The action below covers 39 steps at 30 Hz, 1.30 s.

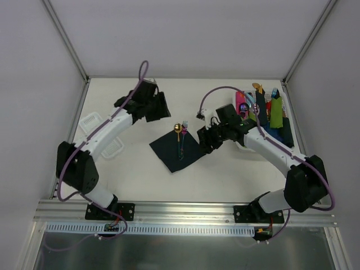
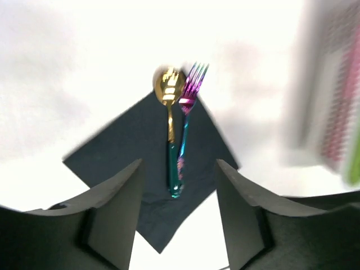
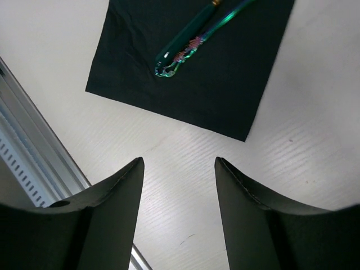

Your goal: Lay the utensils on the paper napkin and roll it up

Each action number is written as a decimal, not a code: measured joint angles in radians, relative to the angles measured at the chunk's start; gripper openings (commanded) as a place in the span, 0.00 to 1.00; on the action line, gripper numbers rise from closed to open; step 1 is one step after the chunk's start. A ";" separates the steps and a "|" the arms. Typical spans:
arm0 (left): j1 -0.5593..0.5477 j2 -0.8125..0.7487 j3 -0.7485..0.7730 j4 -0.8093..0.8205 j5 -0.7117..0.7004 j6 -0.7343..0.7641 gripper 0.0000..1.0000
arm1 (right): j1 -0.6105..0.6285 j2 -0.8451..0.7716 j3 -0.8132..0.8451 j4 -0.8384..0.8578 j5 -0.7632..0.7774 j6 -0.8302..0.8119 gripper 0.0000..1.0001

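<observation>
A: What is the white table carrying?
B: A dark paper napkin is lying flat and unrolled, turned like a diamond.
A: And the arms?
B: The left gripper is hovering beyond the napkin's far-left edge, fingers apart and gripping nothing. The right gripper is hanging just off its right corner, fingers likewise apart and empty.
A: The utensils?
B: The gold-bowled spoon and the fork are lying side by side on the napkin, heads overhanging its far corner.
</observation>
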<state>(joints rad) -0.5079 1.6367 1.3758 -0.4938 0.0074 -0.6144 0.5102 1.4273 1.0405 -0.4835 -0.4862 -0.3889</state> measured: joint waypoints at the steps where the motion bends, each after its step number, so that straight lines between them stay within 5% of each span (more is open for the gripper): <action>1: 0.027 -0.051 -0.002 0.002 0.006 -0.004 0.56 | 0.042 0.000 0.008 0.001 0.021 -0.009 0.57; 9: 0.218 -0.338 -0.131 -0.010 0.064 -0.030 0.60 | 0.434 0.071 0.021 0.051 0.240 -0.079 0.69; 16: 0.235 -0.401 -0.229 -0.063 0.095 -0.034 0.62 | 0.659 0.147 0.008 0.145 0.467 -0.132 0.70; 28: 0.235 -0.430 -0.246 -0.074 0.098 -0.051 0.63 | 0.738 0.276 0.007 0.312 0.689 -0.237 0.62; 39: 0.241 -0.435 -0.246 -0.088 0.098 -0.051 0.64 | 0.750 0.304 -0.010 0.375 0.754 -0.280 0.35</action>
<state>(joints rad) -0.2665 1.2018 1.1294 -0.5816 0.1055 -0.6651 1.2606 1.7309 1.0309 -0.1081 0.2676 -0.6693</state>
